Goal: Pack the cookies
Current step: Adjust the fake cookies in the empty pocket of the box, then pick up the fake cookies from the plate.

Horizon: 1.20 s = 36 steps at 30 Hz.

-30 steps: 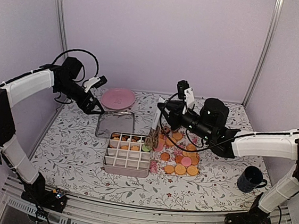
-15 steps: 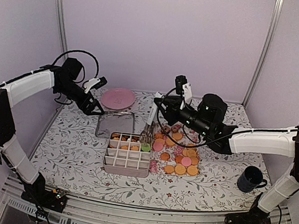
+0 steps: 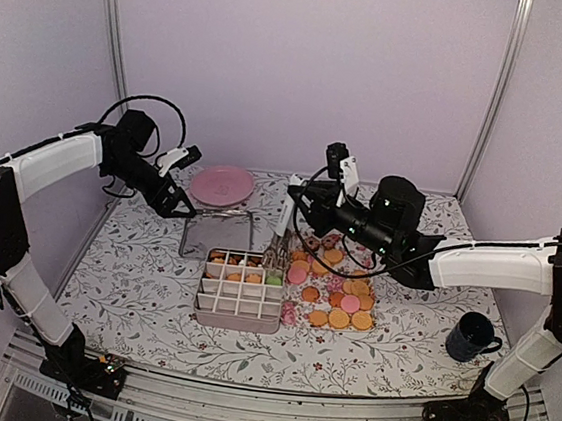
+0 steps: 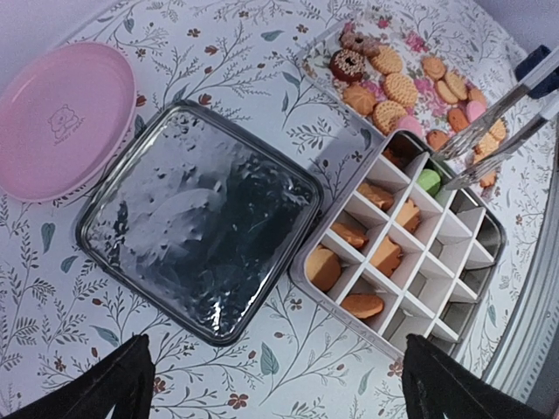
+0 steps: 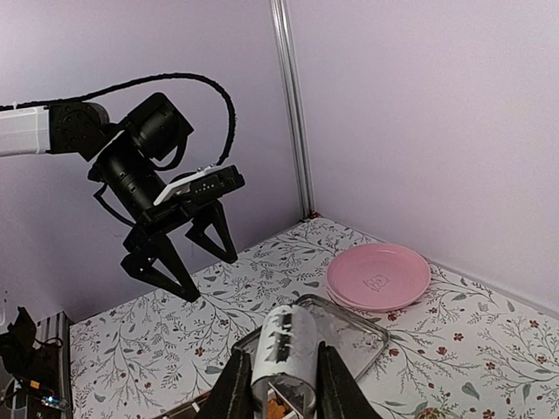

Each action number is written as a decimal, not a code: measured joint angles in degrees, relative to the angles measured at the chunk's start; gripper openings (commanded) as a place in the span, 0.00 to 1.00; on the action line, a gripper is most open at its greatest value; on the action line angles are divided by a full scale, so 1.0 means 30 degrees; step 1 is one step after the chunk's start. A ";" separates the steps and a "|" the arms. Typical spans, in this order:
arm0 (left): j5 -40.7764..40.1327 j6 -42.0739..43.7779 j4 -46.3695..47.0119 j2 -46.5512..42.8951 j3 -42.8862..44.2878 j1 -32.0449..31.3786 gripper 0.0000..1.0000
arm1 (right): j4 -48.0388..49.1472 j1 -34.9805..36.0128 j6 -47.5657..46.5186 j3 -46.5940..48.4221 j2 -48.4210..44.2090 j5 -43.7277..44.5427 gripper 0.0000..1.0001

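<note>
Loose cookies [image 3: 340,299] lie in a pile on the table right of a pink divided box [image 3: 238,312]. More cookies [image 4: 371,255] fill several back cells of the box, one of them green [image 4: 427,181]. My right gripper [image 3: 302,205] is shut on the white handle of metal tongs [image 3: 281,233]; the handle [image 5: 284,349] sits between its fingers. The tong tips [image 4: 450,166] hang over the box's back right cells beside the green cookie, with nothing visible between them. My left gripper [image 3: 174,206] hovers open and empty over the back left of the table, wide fingers [image 4: 118,388] apart.
A shiny metal tray [image 3: 216,234] lies flat behind the box, also seen as the lid [image 4: 196,223]. A pink plate [image 3: 221,184] sits at the back, near the wall. A dark mug [image 3: 471,336] stands at the right, near the front.
My right arm has barely moved and still holds the tongs over the box's back right cells. The left arm has not moved.
</note>
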 measured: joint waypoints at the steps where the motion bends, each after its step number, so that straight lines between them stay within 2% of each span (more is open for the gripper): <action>1: 0.0022 0.0000 -0.0007 0.0000 -0.0015 0.0000 0.99 | -0.0073 0.0000 -0.0117 0.0000 0.0000 0.0000 0.22; 14: 0.0437 0.0022 -0.0022 0.0000 -0.0138 0.0000 0.99 | -0.0590 0.0087 -0.0627 0.0036 -0.0131 -0.0240 0.24; 19: 0.0634 0.0270 -0.0044 -0.0073 -0.0335 -0.0036 0.99 | -0.1093 0.0029 -0.0729 -0.0117 -0.1290 0.0401 0.25; 27: 0.0692 0.0364 -0.0066 -0.0335 -0.0896 -0.0036 0.99 | -0.1399 -0.0342 -0.1195 -0.3257 -0.4765 0.2266 0.27; 36: 0.0707 0.0357 -0.0066 -0.0335 -0.0896 -0.0036 0.99 | -0.2448 -0.0539 -0.1129 -0.5297 -0.5362 0.3024 0.27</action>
